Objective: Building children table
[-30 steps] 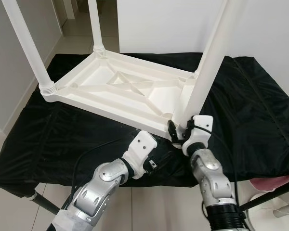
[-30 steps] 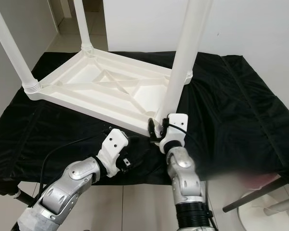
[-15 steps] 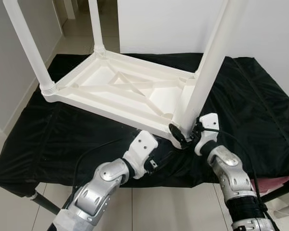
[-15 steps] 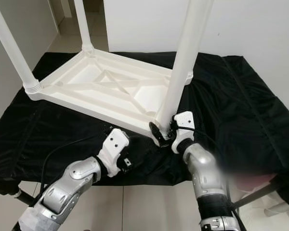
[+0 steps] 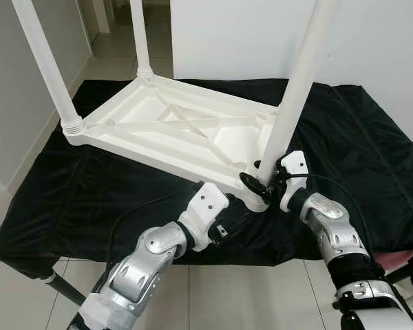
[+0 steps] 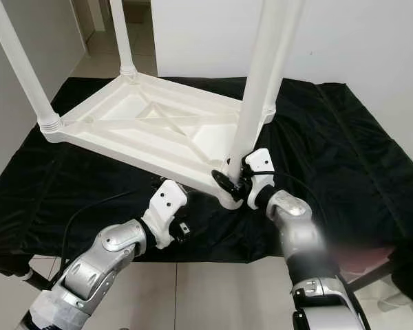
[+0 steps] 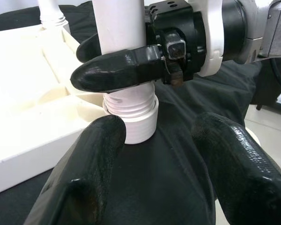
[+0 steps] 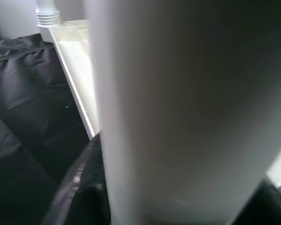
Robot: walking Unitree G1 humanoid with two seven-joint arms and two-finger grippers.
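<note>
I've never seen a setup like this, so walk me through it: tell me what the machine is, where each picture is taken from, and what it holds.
It is a humanoid robot with two silver arms ending in black two-fingered grippers. Two pictures come from its head, looking down; two from cameras on its wrists. A white plastic children's table lies upside down on a black cloth, legs pointing up. The right gripper clasps the near leg just above its threaded socket. The left gripper waits open just below that corner, holding nothing.

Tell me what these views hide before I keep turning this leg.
- Near leg: top cut off by the frame edge in both eye views.
- Socket thread: how far it is seated cannot be judged; threads show above the socket, but the part inside is hidden.
- Right wrist view: the leg is blurred.
- Left tool: open, holding nothing.
</note>
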